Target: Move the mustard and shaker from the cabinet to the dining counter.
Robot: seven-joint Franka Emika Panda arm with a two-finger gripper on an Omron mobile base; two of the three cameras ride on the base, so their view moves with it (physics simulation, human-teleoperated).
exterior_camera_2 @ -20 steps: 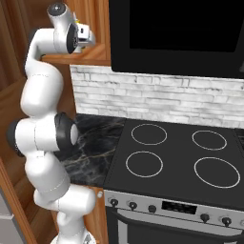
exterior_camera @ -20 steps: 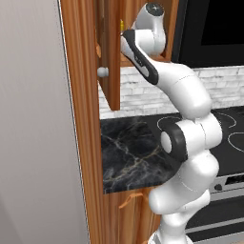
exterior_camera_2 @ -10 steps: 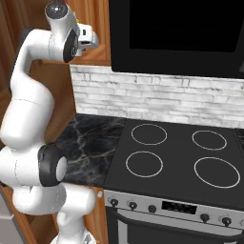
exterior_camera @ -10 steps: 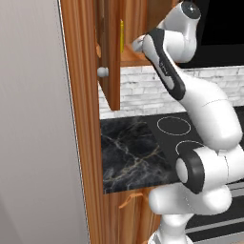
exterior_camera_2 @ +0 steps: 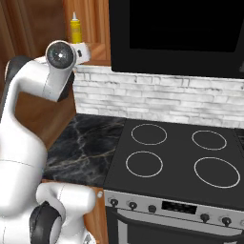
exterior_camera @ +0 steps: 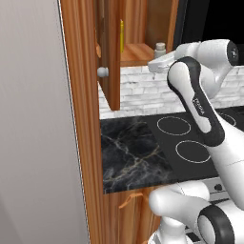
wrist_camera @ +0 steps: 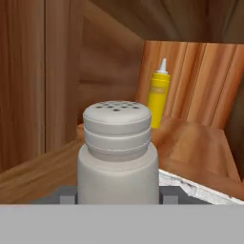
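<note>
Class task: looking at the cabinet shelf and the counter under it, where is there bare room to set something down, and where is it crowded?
The marble counter between the wooden side panel and the stove is bare. On the cabinet shelf, bare wood lies right of the mustard. The front edge is crowded: the shaker stands there between the fingers.

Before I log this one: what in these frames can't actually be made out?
- Hand view: the fingertips flank the shaker, but its body hides the contact, so the grip is uncertain.
- Left base view: the cabinet door covers all but a sliver of the mustard.
- Right base view: the arm hides the shaker and the mustard's base.
</note>
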